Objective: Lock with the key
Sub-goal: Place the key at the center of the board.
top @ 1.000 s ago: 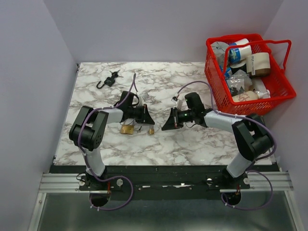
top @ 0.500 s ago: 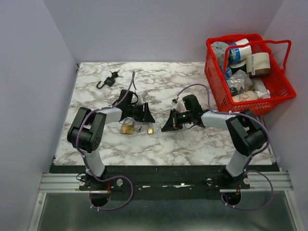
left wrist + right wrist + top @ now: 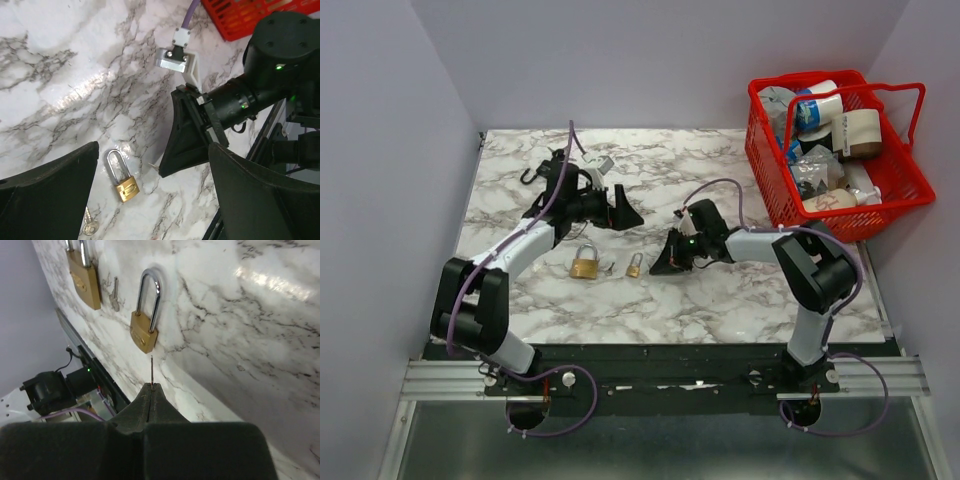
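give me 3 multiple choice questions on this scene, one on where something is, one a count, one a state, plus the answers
1. Where on the table is the red basket?
A. back right corner
B. front left corner
C. between the two arms

2. How many brass padlocks lie on the table?
A. one
B. two
C. four

3. How is the right gripper?
A. wide open
B. shut on a thin metal piece
C. clamped round a padlock

Answers: 1 A, it sits at the far right in the top view. 2 B, a larger padlock and a smaller padlock lie side by side. 3 B, the right wrist view shows its fingers together, the piece sticking out of the tips.
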Tool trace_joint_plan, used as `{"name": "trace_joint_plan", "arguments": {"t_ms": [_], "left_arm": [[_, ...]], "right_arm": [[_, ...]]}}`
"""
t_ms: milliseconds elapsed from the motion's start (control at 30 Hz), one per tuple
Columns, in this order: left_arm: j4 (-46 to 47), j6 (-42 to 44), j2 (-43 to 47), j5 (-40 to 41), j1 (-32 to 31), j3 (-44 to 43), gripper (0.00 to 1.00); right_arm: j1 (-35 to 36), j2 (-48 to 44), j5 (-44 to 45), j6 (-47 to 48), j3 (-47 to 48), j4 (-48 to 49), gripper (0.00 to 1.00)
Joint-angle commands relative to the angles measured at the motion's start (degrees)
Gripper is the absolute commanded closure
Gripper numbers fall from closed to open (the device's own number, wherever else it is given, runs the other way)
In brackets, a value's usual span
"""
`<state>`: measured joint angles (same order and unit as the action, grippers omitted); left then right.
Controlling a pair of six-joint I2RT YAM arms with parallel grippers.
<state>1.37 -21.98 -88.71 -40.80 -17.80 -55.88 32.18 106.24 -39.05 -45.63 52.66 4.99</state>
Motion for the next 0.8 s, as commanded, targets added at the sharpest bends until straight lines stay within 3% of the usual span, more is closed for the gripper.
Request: {"name": "trace_joint_plan", "arguments": {"t_ms": [0, 267, 300, 467, 667, 767], "left_arm": [[-1.28, -0.17, 4.68, 2.39, 3.03, -0.55, 0.01], [-3.48, -1.22, 8.28, 2.74, 8.04, 0.86, 0.01], [-3.48, -1.57, 8.55, 2.83, 8.57, 1.12, 0.01], [-5.75, -0.27, 9.08, 2.65, 11.91, 0.25, 0.01], [-18.58, 11.94, 4.52, 7.83, 17.35, -9.67, 0.01], [-23.94, 18.27, 0.23, 11.34, 21.75, -16.44, 0.01]], "right_arm": [[1.12, 3.36, 5.12, -3.85, 3.14, -2.79, 0.99], [3.15, 6.00, 8.72, -3.59, 6.84, -9.29, 0.95], [3.15, 6.17, 9.68, -3.68, 6.92, -9.91, 0.86], [3.06, 5.65, 11.36, -3.33, 7.10, -12.98, 0.72], [3.06, 3.37, 9.87, -1.75, 8.59, -15.44, 0.55], [3.06, 0.65, 10.04, 0.36, 9.12, -17.20, 0.37]]}}
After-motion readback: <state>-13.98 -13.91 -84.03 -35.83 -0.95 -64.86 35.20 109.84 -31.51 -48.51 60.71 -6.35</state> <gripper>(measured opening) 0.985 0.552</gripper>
